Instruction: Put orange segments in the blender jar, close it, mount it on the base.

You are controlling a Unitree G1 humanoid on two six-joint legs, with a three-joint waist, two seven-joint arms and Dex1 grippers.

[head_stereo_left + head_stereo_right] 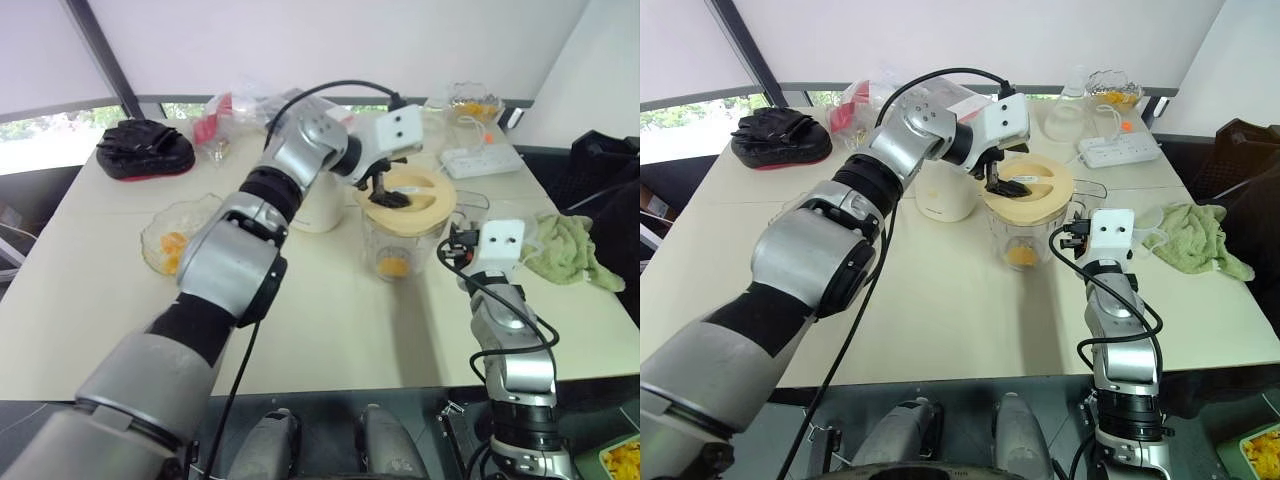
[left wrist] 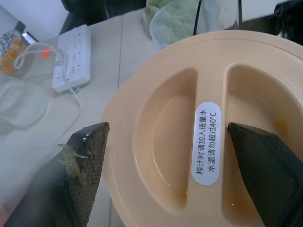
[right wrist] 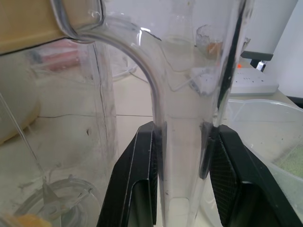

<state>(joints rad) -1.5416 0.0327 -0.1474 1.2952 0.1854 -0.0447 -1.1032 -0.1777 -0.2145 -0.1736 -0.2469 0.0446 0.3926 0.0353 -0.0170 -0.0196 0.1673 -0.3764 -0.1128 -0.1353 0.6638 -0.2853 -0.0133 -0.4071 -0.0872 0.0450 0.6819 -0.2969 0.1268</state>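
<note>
The blender jar (image 1: 400, 250) stands upright mid-table with orange segments (image 1: 392, 266) at its bottom. A flat cream-yellow lid (image 2: 180, 142) sits on its rim. My left gripper (image 2: 165, 126) hovers just over the lid, open, one finger on each side of the lid's middle ridge, holding nothing. My right gripper (image 3: 182, 130) is shut on the jar's clear side handle (image 3: 182, 85), high on the jar's right side. The cream-white base (image 1: 318, 205) stands just left of the jar, partly behind my left arm.
A scalloped glass bowl (image 1: 175, 240) with more orange pieces sits at the left. A green cloth (image 1: 570, 250) and a clear container (image 3: 265, 137) lie right of the jar. A white power strip (image 1: 480, 160), another glass bowl (image 1: 475, 105) and a black mitt (image 1: 145, 150) are farther back.
</note>
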